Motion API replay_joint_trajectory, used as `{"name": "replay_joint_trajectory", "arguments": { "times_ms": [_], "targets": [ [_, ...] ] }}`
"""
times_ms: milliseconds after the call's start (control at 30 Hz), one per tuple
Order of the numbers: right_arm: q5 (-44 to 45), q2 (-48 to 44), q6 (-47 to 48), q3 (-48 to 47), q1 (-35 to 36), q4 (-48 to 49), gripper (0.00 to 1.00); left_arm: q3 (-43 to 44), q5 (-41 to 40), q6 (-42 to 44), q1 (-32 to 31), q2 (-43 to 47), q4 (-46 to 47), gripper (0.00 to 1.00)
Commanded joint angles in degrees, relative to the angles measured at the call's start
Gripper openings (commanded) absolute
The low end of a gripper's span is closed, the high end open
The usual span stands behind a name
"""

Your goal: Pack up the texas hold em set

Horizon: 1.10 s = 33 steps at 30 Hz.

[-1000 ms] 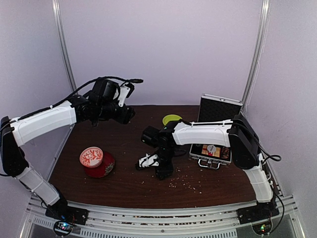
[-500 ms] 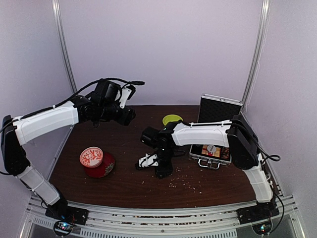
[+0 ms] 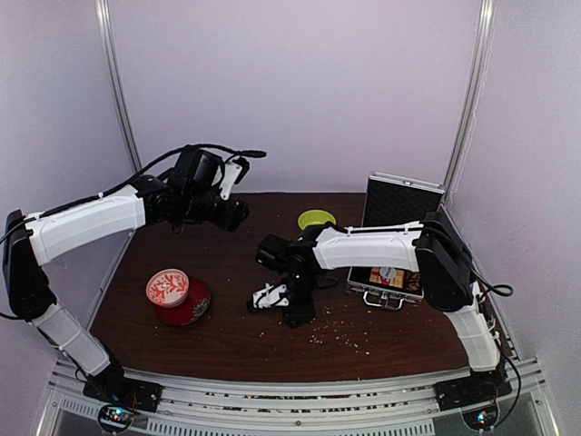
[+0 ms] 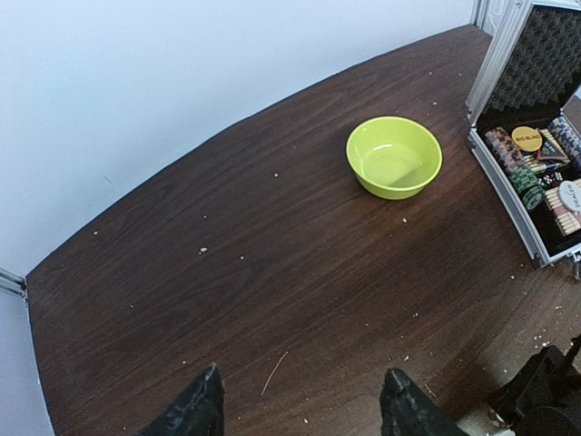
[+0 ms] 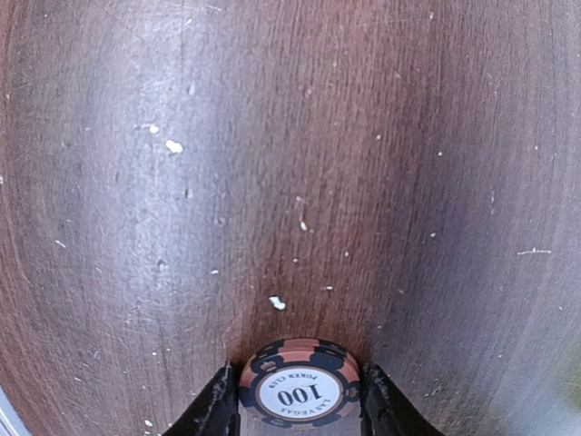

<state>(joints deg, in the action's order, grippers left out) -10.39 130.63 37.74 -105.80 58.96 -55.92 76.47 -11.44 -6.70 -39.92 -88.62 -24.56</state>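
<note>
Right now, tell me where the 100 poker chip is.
Right wrist view, bottom centre: the poker chip lies on the table between the fingers of the right tool, left of the open case.

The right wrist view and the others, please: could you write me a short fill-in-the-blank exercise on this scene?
The round orange-and-black poker chip between the fingers of the right gripper is marked ____.
The lime-green round bowl holds ____.
The small silver metal case stands with its lid ____.
Missing words: 100; nothing; open.
</note>
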Motion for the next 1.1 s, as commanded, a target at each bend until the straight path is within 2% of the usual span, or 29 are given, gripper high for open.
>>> {"name": "replay_joint_trajectory", "arguments": {
  "times_ms": [0, 233, 467, 633, 800, 933, 1067],
  "targets": [
    [1.87, 1.14, -0.01, 0.07, 0.43, -1.45, 0.45, 0.17, 1.02, 0.32, 0.01, -0.46, 0.69, 0.6],
    [2.79, -1.08, -0.4, 0.45, 0.33, -1.53, 0.37, 0.22, 1.05, 0.37, 0.02, -0.67, 0.62, 0.6],
    [3.88, -10.35, -1.46, 6.84, -1.07, -1.5, 0.36, 0.13, 0.92, 0.46, -0.02, -1.19, 0.65, 0.6],
    [5.16, -19.23, -2.86, 14.39, -5.25, -1.03, 0.36, 0.15, 1.63, 0.29, -0.01, -1.7, 0.57, 0.6],
    [7.19, -26.41, -3.82, 21.67, -12.57, 0.56, 0.36, 0.35, 1.94, 0.03, -0.11, -2.24, 0.3, 0.6],
    [10.63, -30.23, -4.98, 25.59, -17.65, 5.03, 0.36, 0.35, 2.1, 0.02, -0.12, -2.42, 0.3, 0.6],
    [14.25, -30.94, -6.24, 27.23, -19.65, 9.98, 0.36, 0.35, 2.16, -0.16, -0.2, -2.76, 0.3, 0.6]
  ]
}}
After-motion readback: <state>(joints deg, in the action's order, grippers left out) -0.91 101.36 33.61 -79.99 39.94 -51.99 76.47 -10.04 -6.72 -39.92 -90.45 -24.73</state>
